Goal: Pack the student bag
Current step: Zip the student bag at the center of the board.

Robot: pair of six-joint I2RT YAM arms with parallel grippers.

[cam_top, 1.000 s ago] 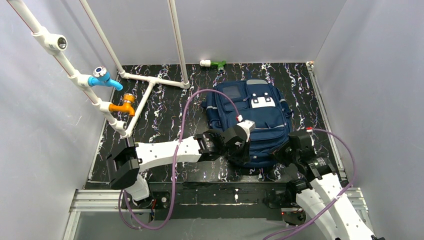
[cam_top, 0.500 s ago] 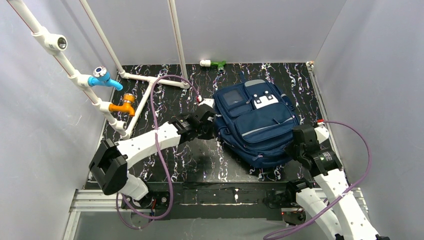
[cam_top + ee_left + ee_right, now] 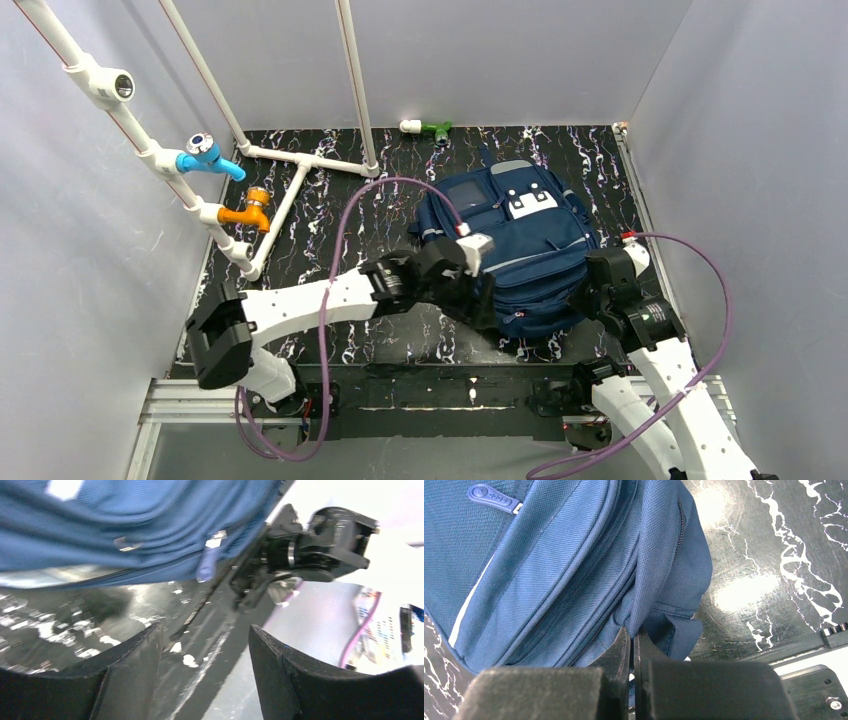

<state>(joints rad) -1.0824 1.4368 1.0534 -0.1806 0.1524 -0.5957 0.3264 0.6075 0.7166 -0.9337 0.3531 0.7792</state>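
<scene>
A: L gripper (image 3: 205,630) swung back to student bag (image 3: 520,240)'s near-left side, jaws now spread.
B: R gripper (image 3: 633,636)?
A: Pinching a fabric fold. Bag's nr table (image 3: 330,200)'s right edge.

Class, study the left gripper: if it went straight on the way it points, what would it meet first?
Probably the bag: its lower edge, with a zip pull, lies straight ahead of the open left gripper. The right arm sits beyond. Depth is unclear.

Left gripper (image 3: 205,630) fingers stand apart over marbled table (image 3: 75,625). Student bag (image 3: 125,525) across top, blue zip pull (image 3: 206,567) hanging from it.
</scene>
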